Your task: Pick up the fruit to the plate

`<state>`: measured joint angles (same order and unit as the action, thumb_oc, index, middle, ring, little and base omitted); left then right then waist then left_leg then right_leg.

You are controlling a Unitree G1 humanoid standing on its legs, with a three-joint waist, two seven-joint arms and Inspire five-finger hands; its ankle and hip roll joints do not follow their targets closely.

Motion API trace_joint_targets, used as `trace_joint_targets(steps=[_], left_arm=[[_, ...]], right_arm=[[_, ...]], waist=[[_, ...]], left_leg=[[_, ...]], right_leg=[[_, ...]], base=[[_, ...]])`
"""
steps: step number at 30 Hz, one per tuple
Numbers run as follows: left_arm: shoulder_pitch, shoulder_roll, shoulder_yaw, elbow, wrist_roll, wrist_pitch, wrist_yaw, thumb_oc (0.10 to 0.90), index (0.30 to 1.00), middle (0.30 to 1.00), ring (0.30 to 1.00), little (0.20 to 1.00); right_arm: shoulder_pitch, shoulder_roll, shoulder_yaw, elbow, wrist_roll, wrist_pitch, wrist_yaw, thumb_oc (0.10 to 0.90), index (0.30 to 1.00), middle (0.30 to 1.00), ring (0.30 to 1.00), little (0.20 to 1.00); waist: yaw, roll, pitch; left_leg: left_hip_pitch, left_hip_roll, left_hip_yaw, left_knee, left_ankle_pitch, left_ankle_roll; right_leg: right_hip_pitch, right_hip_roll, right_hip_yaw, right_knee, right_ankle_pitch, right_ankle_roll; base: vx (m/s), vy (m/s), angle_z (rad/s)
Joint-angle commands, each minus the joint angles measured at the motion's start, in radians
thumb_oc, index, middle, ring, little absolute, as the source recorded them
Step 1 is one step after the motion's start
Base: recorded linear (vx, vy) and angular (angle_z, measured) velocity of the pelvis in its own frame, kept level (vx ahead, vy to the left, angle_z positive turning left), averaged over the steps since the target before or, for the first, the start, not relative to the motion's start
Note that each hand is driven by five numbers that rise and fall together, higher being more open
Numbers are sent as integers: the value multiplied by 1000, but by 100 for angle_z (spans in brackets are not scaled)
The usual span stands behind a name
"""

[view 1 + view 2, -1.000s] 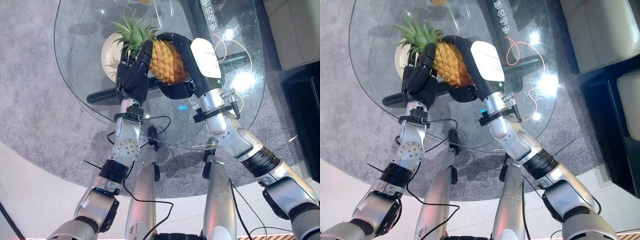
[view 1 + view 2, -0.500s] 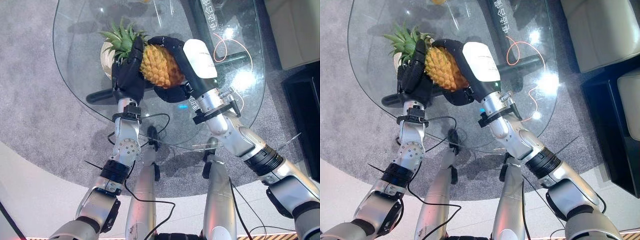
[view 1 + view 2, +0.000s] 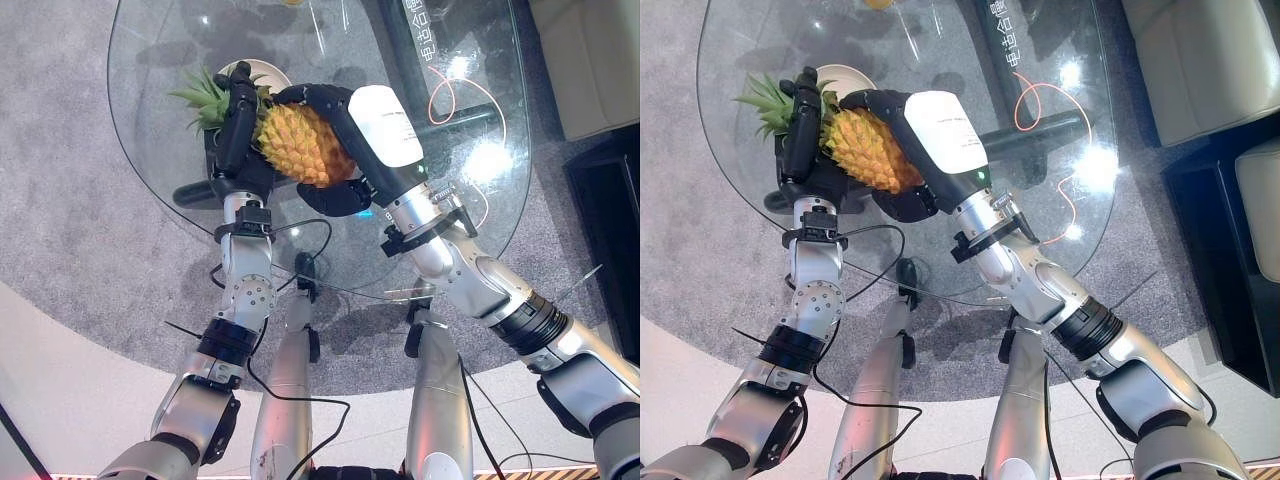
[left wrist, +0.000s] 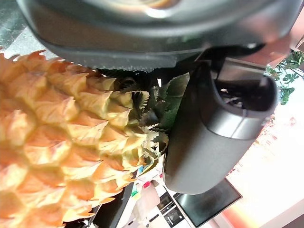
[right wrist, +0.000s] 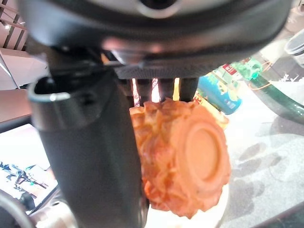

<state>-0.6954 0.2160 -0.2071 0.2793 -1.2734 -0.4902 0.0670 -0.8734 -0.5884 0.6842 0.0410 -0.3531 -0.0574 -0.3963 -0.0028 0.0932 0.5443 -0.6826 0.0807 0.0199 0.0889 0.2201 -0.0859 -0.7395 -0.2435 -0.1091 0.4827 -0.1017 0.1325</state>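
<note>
A yellow pineapple (image 3: 295, 145) with a green crown (image 3: 200, 95) hangs lying on its side above the round glass table (image 3: 480, 190), carried between both hands. My right hand (image 3: 375, 120) is curled round its body, fingers over the top and thumb (image 5: 95, 156) underneath. My left hand (image 3: 235, 130) is closed round the base of the crown; its thumb (image 4: 213, 123) stands beside the leaves. A white plate (image 3: 845, 78) lies on the glass just beyond the fruit, partly hidden by the left hand and the crown.
A thin orange cable (image 3: 450, 85) loops on the glass to the right. The table's dark base bars (image 3: 195, 190) show through the top. A pale sofa (image 3: 590, 60) and dark furniture (image 3: 610, 200) stand at the right. A yellow thing (image 3: 290, 2) sits at the far edge.
Both hands have carried the pineapple to the left and a little nearer, so its crown now reaches past the plate's left side. The fruit has tilted flatter.
</note>
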Motion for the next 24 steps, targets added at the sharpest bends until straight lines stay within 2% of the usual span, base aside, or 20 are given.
trace_joint_targets(steps=[1, 4, 5, 7, 16, 24], left_arm=[[-131, 21, -17, -176, 79, -89, -57, 100, 300, 300, 300, 200], [-131, 19, -14, -179, 85, -98, -47, 100, 300, 300, 300, 200], [-126, 18, -14, -179, 85, -100, -46, 100, 300, 300, 300, 200], [-127, 13, -6, -176, 93, -107, -43, 100, 300, 300, 300, 200], [-123, 11, 9, -172, 145, -141, 1, 100, 300, 300, 300, 200], [-128, 8, 34, -180, 225, -210, 89, 100, 300, 300, 300, 200]], right_arm=[[-138, 48, -39, -124, -19, -59, -69, 100, 300, 300, 300, 200], [-128, 53, -52, -121, -24, -55, -100, 100, 300, 300, 300, 200], [-122, 55, -53, -119, -24, -55, -102, 152, 345, 345, 345, 252], [-120, 66, -65, -115, -25, -55, -110, 800, 900, 900, 900, 900], [-104, 72, -83, -117, -21, -55, -145, 800, 900, 900, 900, 900], [-100, 81, -96, -115, -33, -54, -147, 800, 900, 900, 900, 900]], waist=[[16, -38, -24], [15, -36, -24], [15, -36, -24], [14, -36, -24], [12, -35, -24], [13, -30, -24]], left_leg=[[24, -58, 50, 76, -140, 9], [20, -58, 49, 76, -139, 10], [28, -59, 50, 77, -147, 9], [25, -59, 49, 72, -141, 10], [31, -59, 51, 76, -149, 10], [23, -57, 52, 68, -137, 10]], right_leg=[[79, 48, -69, -224, 120, -17], [74, 49, -67, -224, 122, -17], [80, 48, -66, -219, 113, -16], [76, 50, -65, -225, 120, -18], [81, 48, -63, -221, 112, -18], [70, 50, -60, -221, 118, -21]], base=[[0, 0, 0], [0, 0, 0], [0, 0, 0], [0, 0, 0], [0, 0, 0], [0, 0, 0]])
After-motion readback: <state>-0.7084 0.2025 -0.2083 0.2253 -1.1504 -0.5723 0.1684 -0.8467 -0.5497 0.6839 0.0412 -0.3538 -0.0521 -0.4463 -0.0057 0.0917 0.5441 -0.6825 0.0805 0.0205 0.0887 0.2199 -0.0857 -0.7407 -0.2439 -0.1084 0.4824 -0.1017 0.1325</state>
